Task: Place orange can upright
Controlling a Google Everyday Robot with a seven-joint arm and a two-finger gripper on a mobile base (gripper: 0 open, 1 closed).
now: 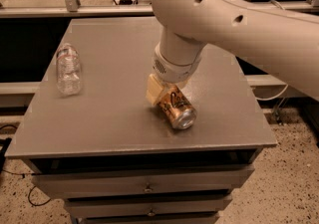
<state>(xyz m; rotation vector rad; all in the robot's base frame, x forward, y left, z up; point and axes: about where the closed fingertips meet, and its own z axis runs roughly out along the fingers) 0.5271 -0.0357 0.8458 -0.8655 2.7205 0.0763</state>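
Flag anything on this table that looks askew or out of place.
The orange can lies tilted on its side near the front of the table, not upright, with the gripper at its upper end. The water bottle on the left lies on its side too.

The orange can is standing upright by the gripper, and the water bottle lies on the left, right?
Not upright: the camera view shows the orange can tipped over by the gripper. The water bottle does lie on the left.
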